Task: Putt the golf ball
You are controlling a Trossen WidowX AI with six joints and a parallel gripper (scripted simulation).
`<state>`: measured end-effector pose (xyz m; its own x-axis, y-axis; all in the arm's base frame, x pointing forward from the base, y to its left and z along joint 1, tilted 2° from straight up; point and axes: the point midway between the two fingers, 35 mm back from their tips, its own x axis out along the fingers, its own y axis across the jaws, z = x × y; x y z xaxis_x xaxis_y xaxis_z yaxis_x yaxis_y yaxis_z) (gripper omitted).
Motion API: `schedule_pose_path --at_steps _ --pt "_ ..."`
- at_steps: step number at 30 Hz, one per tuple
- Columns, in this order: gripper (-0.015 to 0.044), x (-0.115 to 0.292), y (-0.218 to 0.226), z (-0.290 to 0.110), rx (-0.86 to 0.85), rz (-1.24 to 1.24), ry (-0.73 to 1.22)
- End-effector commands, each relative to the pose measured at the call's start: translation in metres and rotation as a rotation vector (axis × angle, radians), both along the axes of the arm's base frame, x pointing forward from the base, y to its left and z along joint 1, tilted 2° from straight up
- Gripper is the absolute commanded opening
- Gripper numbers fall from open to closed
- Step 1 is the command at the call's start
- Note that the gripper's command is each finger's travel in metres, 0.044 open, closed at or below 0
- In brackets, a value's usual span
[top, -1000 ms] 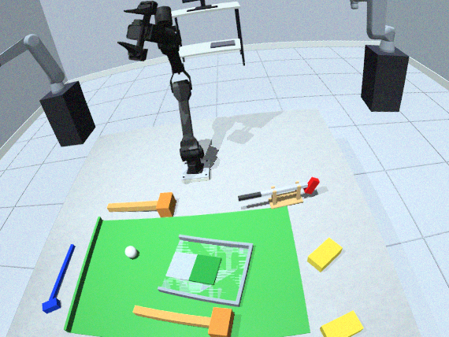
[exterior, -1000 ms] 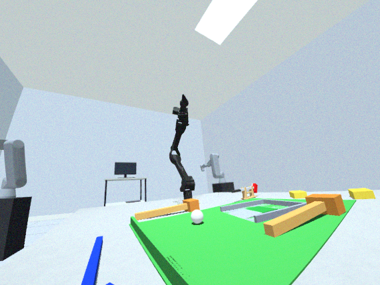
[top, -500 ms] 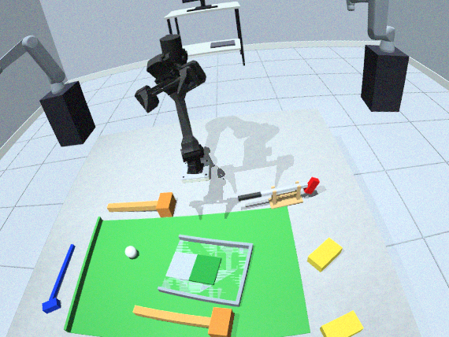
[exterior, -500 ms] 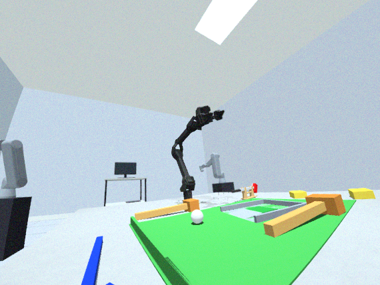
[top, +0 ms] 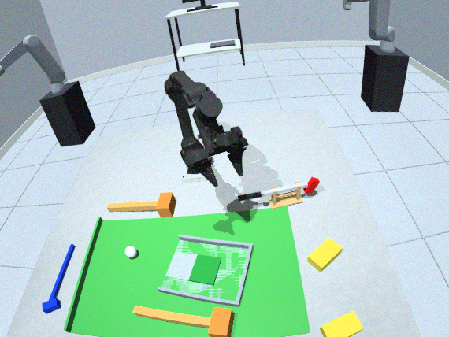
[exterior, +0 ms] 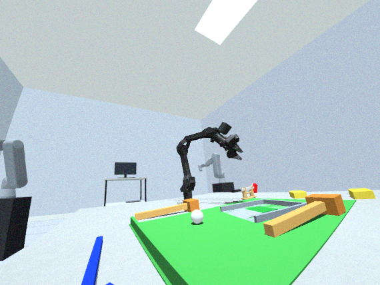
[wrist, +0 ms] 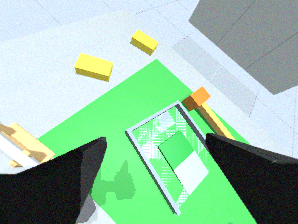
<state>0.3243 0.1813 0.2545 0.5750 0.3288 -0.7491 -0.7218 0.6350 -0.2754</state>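
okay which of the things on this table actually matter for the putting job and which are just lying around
For the job: red putter on its wooden stand, golf ball, ramp, raised green, open gripper.

Lying about: blue putter, two orange mallets, two yellow blocks.
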Motion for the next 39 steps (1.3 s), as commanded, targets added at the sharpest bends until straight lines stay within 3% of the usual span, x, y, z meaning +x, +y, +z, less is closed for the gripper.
schedule_pose_path --at_steps 1,9,18,39 --pt "0.0440 -0.027 0.020 -0.057 -0.153 0.279 0.138" --pt "0.0440 -0.102 0.040 -0.142 -0.320 0.850 0.385" --pt "0.0440 -0.105 0.040 -0.145 -0.321 0.862 0.390" --pt "0.0440 -0.108 0.042 -0.191 -0.321 0.862 0.390"
